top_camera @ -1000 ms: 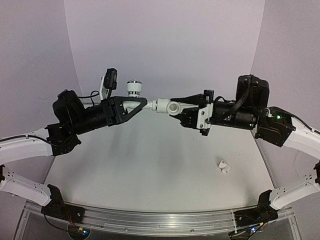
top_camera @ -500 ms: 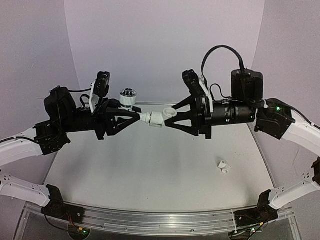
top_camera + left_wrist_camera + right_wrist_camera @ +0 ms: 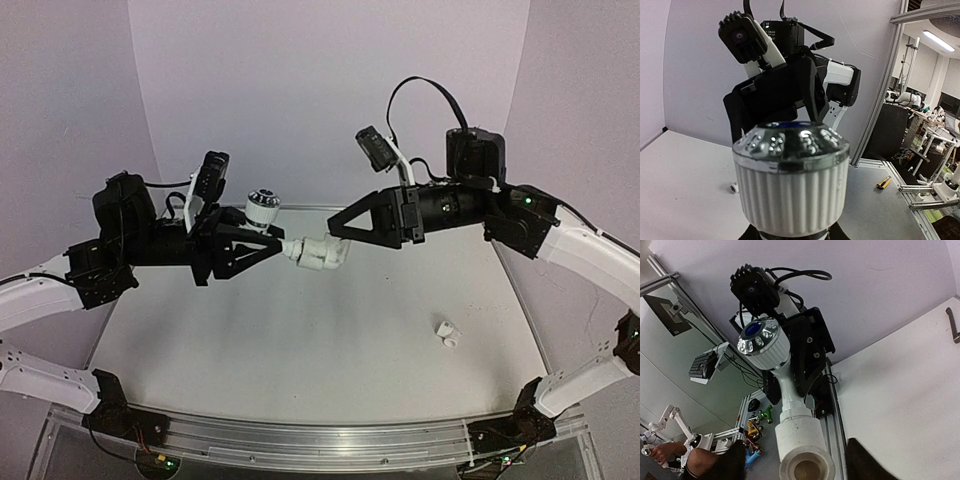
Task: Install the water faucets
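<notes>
A white water faucet [image 3: 290,243] with a ribbed round knob [image 3: 263,205] hangs in mid-air above the table, and my left gripper [image 3: 272,240] is shut on its body. A short tubular fitting [image 3: 320,252] sits on the faucet's end. In the left wrist view the knob [image 3: 790,185] fills the foreground. My right gripper [image 3: 338,230] is open just right of the fitting. In the right wrist view its dark fingertips [image 3: 867,462] stand on either side of the fitting's open end [image 3: 805,460], apart from it. A second small white fitting [image 3: 447,335] lies on the table at the right.
A dark crank-shaped bar [image 3: 952,325] lies on the white table [image 3: 300,350] near the back wall. The metal rail [image 3: 320,440] runs along the near edge, with both arm bases at its ends. The small fitting [image 3: 733,187] also shows on the table in the left wrist view.
My right gripper has opened and let go of the fitting, turning at the wrist and lifting slightly. The fitting stays on the faucet, which my left gripper still holds.
</notes>
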{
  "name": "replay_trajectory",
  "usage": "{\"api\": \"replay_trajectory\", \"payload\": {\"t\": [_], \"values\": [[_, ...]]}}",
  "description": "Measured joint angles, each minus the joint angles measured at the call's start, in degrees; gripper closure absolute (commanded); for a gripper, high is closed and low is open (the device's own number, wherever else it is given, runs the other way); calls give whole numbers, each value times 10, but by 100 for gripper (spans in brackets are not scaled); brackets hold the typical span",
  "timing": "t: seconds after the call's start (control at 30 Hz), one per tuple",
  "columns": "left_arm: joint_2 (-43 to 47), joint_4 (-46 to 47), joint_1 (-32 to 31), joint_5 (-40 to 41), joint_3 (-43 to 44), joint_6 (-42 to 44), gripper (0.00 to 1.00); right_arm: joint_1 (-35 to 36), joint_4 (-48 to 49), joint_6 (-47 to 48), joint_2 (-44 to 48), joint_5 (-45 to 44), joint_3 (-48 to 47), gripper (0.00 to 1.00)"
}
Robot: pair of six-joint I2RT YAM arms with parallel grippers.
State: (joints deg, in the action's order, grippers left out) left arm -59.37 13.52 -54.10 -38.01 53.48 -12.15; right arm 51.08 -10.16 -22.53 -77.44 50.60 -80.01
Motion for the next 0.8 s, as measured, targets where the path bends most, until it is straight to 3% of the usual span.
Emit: {"api": "replay_trajectory", "payload": {"t": [0.13, 0.3, 0.53, 0.8], "values": [[-12, 1, -4, 40, 0, -72, 100, -28, -6, 13, -10, -23, -21, 9], [-13, 65, -3, 132, -24, -196, 100, -54, -28, 134, -14, -124, -90, 8], [-15, 145, 0, 251, -81, -387, 100, -17, -33, 447, 22, -265, -95, 6], [-37, 233, 5, 252, -87, -502, 100, 105, 7, 836, 91, -375, 72, 3]]}}
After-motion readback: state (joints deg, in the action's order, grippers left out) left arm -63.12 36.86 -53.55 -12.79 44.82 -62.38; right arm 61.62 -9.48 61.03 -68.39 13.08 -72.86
